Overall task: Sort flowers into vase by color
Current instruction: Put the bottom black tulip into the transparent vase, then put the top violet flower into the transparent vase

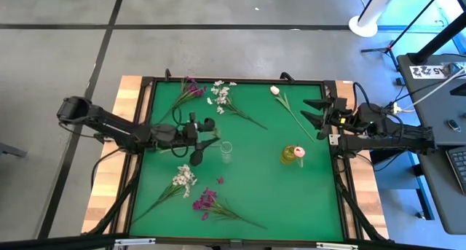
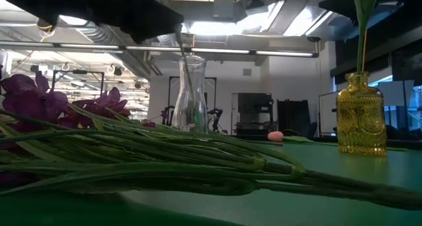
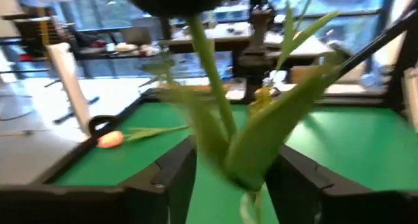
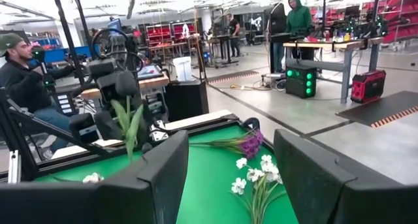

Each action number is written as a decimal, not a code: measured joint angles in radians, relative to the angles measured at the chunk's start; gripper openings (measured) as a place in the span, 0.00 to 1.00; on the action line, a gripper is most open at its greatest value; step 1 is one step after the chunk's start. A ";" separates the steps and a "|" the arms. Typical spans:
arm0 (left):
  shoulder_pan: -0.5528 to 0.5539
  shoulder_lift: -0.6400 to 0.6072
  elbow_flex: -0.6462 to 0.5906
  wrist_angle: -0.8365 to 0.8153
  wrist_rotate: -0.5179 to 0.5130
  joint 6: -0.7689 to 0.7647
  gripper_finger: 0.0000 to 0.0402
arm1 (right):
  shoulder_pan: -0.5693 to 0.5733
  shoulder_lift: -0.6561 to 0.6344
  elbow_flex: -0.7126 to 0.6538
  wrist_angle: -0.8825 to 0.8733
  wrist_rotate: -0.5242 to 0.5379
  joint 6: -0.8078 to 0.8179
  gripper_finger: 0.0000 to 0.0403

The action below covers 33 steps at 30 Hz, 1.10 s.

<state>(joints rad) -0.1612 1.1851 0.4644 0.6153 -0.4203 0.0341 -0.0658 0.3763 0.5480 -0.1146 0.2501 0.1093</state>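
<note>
The left pincer [image 1: 195, 137] is hanging just over the clear glass vase [image 1: 226, 151] near the middle of the green tabletop [image 1: 255, 192], its fingers [image 3: 166, 178] standing apart around a green stem with leaves [image 3: 222, 132], so it is probably letting the flower slide down into the vase rather than gripping it; whether the stem is touching either finger I cannot tell. The low view is showing a stem [image 2: 186, 87] inside the glass. The yellow vase [image 1: 291, 155] is already holding a pink tulip. Still lying on the tabletop are purple sprays [image 1: 191, 88] and white blossoms [image 1: 222, 95] at the far side, a pink tulip [image 1: 277, 92], and white [image 1: 183, 178] and purple [image 1: 206, 201] sprays nearer. The right pincer [image 1: 314, 113] is waiting at the right edge, fingers apart and empty.
</note>
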 joint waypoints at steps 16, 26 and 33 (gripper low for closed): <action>-0.119 -0.346 0.000 -0.787 -0.610 -0.331 0.48 | 0.000 0.001 0.000 -0.018 -0.001 0.028 0.55; 0.308 -0.348 0.012 -0.976 -0.373 -0.510 0.48 | 0.000 0.068 0.000 -0.009 -0.001 0.029 0.55; 0.682 -0.298 0.071 -0.969 0.006 -0.404 0.48 | 0.000 0.140 0.000 -0.006 -0.001 0.021 0.55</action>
<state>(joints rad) 0.5205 0.8875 0.5353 -0.3535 -0.4138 -0.3701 -0.0658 0.5165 0.5484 -0.1207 0.2489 0.1303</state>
